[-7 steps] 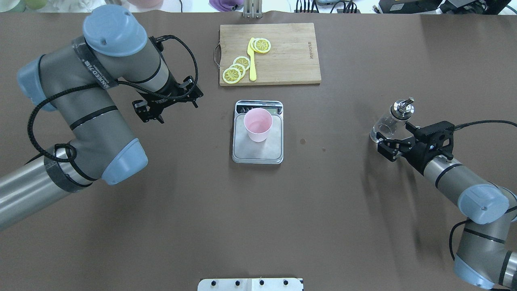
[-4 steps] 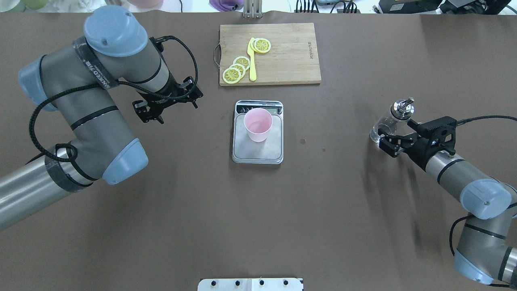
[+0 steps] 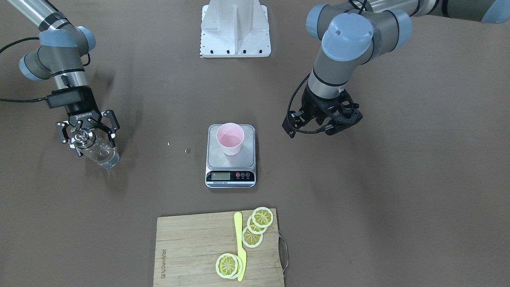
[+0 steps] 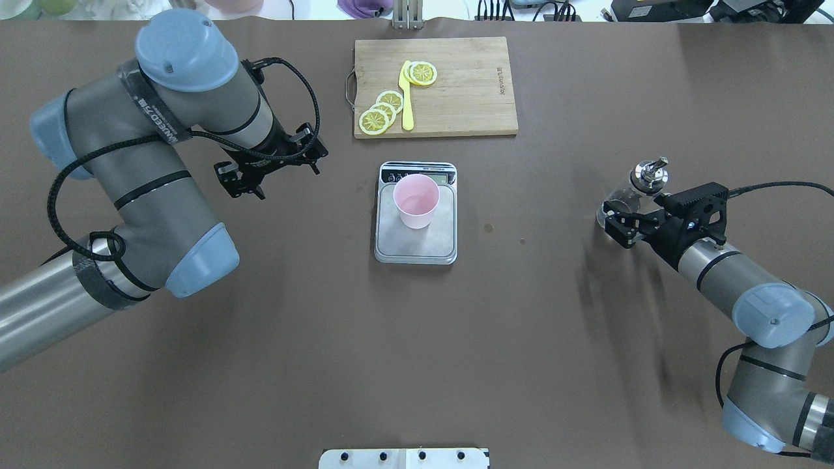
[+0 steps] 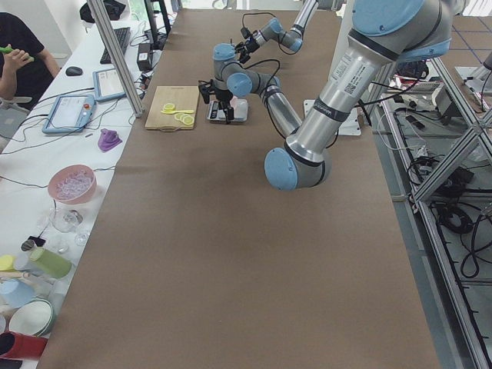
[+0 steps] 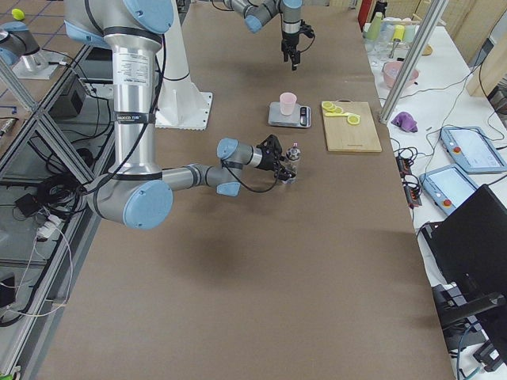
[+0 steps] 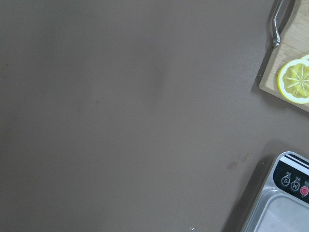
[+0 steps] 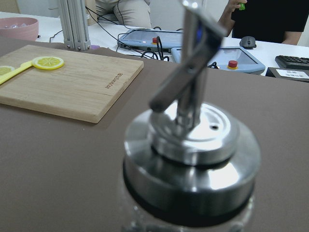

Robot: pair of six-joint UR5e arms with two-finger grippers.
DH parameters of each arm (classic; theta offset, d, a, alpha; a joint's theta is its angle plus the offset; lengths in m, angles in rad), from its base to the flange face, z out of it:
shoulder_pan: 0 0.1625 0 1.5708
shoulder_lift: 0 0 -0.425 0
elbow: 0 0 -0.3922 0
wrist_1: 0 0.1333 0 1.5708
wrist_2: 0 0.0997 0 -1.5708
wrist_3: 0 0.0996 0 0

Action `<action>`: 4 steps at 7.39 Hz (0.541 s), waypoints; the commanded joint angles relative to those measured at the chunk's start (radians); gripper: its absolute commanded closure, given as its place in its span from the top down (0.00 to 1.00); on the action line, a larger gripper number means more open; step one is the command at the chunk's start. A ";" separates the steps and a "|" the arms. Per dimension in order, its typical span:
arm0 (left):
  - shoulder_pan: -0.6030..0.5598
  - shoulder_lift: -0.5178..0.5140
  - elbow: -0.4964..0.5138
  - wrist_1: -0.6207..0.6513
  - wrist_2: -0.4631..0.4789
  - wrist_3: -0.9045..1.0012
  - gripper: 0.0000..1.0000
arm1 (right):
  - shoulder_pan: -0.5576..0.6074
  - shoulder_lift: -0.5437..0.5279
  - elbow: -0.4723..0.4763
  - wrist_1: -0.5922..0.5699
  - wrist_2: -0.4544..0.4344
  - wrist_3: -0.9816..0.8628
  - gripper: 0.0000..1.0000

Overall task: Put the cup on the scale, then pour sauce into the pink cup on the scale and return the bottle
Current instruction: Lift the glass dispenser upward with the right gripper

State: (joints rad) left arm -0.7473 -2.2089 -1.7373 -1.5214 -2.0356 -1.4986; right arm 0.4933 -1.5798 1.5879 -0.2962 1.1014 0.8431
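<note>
- Overhead exterior: my right fingers [image 4: 624, 236] gape wide around the bottle [image 4: 645, 176], 3 o'clock of the scale [image 4: 417, 249]; an off-centre squeeze could topple it.
- My left fingers [image 3: 350, 116] are wide open.

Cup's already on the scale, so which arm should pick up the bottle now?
Right. The right gripper is open around the bottle, ready to close. The left gripper hangs on the far side of the scale, well away from the bottle.
</note>
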 commanded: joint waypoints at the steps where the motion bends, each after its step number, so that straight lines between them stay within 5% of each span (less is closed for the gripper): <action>1: 0.000 0.000 -0.001 0.000 0.000 0.000 0.98 | 0.001 0.014 -0.013 0.000 0.000 0.001 0.80; 2: 0.000 0.000 -0.001 0.000 0.000 -0.003 0.98 | 0.001 0.014 -0.013 0.000 0.002 0.001 0.69; 3: 0.000 0.000 -0.001 0.000 0.000 -0.002 0.98 | 0.001 0.015 -0.010 0.000 0.002 0.001 0.41; 4: 0.000 0.000 -0.001 0.000 0.000 -0.003 0.98 | 0.008 0.015 -0.005 0.000 0.005 0.001 0.03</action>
State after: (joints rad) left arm -0.7470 -2.2089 -1.7380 -1.5217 -2.0356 -1.5008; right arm 0.4960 -1.5657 1.5786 -0.2962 1.1035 0.8437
